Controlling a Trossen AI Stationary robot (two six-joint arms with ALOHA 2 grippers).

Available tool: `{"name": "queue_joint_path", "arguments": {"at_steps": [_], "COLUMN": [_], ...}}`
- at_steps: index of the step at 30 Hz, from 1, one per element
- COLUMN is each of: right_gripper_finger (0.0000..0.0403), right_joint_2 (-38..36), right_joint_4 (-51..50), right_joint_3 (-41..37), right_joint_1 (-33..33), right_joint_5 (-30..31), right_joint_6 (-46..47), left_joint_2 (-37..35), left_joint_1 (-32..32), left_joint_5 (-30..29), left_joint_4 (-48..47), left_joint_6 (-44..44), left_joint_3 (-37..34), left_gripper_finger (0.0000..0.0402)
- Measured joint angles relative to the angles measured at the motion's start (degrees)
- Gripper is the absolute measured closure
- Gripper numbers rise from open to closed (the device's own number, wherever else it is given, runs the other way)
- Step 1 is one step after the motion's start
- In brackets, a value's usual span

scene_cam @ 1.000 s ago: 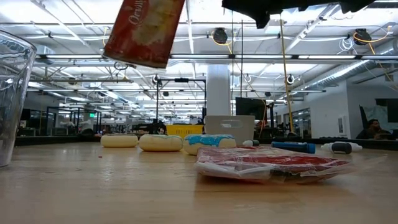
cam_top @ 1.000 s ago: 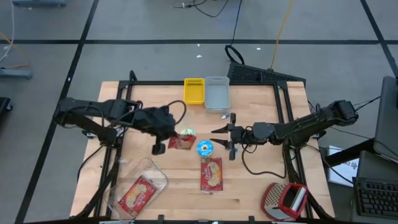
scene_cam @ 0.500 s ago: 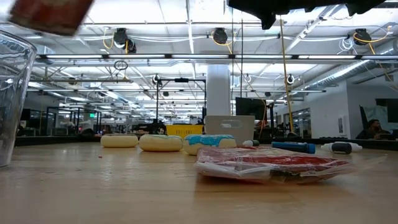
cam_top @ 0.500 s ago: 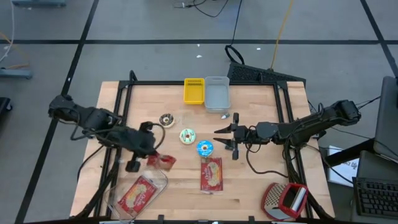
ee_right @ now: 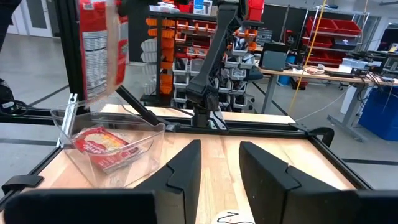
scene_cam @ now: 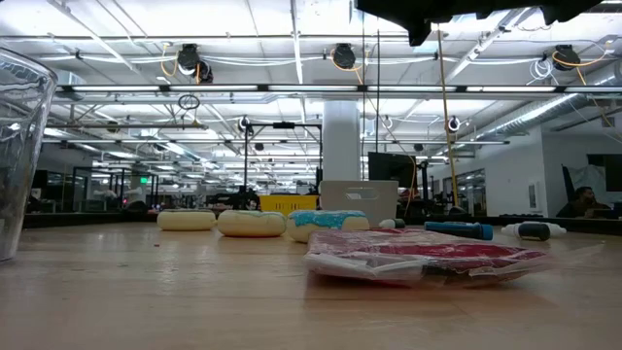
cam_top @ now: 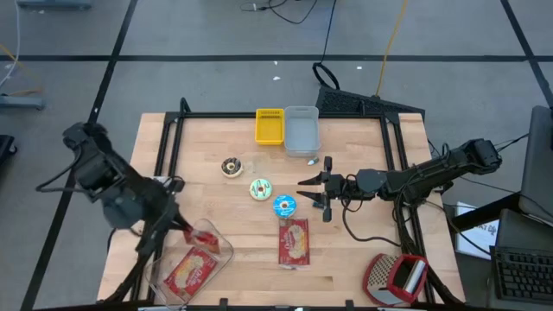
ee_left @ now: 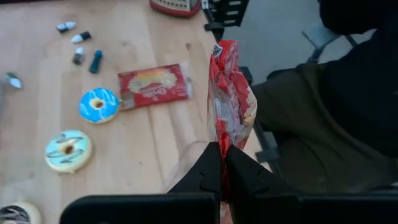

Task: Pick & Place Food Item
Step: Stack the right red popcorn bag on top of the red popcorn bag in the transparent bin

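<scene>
Above the clear bin (ee_right: 112,146), a crinkled red snack packet (ee_left: 229,99) hangs upright.

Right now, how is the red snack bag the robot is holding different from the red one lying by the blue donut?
The held bag hangs upright, pinched in the left gripper's fingers above the clear container. The bag on the table lies flat, untouched, near the blue donut. Both are red snack packets.

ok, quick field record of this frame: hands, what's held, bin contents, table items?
left hand: shut on red packet, over clear bin
right hand: open, empty, mid-table
bin: one red packet inside
table: third packet, three donuts
back edge: yellow tray, grey tray
</scene>
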Motion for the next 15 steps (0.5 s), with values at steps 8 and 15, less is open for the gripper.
{"name": "queue_joint_path", "arguments": {"at_steps": [8,15], "right_gripper_finger": [0.0308,0.0309], "right_joint_2": [0.00,0.00], "right_joint_4": [-0.02,-0.18], "right_joint_3": [0.00,0.00], "right_joint_1": [0.00,0.00], "right_joint_5": [0.00,0.00], "right_joint_6": [0.02,0.02], "left_joint_2": [0.00,0.00], "left_joint_1": [-7.02,-10.86], "left_joint_5": [-4.00,-3.59], "left_joint_4": [-0.03,0.98], "left_joint_6": [-11.37,-25.20], "left_joint_3": [-5.17,-10.67], "left_gripper_finger": [0.0396,0.0396]}}
